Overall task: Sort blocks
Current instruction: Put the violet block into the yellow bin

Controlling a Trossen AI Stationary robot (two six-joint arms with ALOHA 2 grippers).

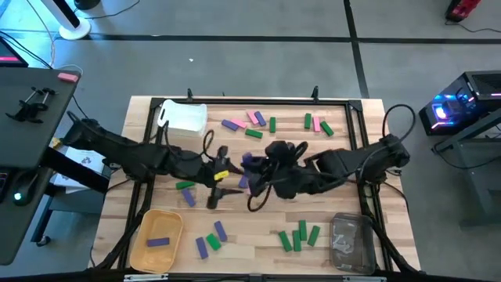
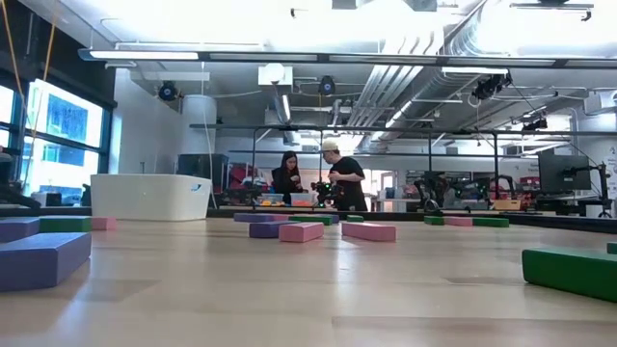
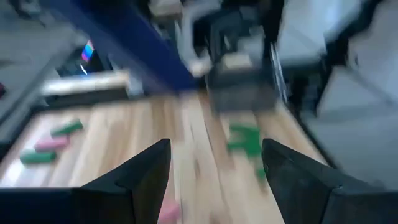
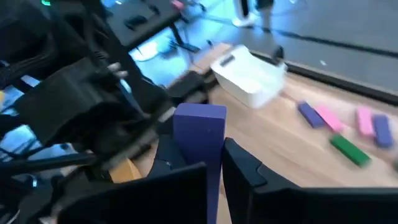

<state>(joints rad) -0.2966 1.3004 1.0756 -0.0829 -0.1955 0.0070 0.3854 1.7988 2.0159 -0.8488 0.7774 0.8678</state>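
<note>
one purple block (image 4: 199, 134) clamped upright in right gripper (image 4: 214, 165), seemingly hidden overhead, left gripper (image 3: 214, 171) open

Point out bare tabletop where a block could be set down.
Bare wood lies between the yellow bin and the green blocks near the clear bin. The centre, under both arms, and the far edge by the white bin are crowded.
</note>
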